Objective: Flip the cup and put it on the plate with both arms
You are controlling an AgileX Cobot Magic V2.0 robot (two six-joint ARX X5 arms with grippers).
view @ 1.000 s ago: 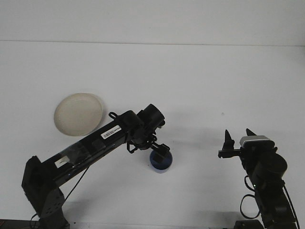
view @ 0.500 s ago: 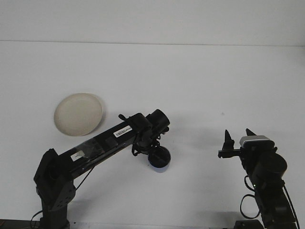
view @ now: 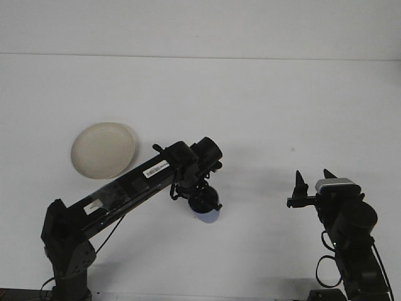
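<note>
Plate at far left on the white surface bare, cup near centre under the left tool, grip impossible to tell, right tool at far right spread wide and empty; flip seemingly underway, placing on the plate not yet done.

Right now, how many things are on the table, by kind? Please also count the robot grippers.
Plates: 1, the cream plate
Cups: 1, the blue cup
Grippers: 2, the left gripper and the right gripper
Total: 4
</note>
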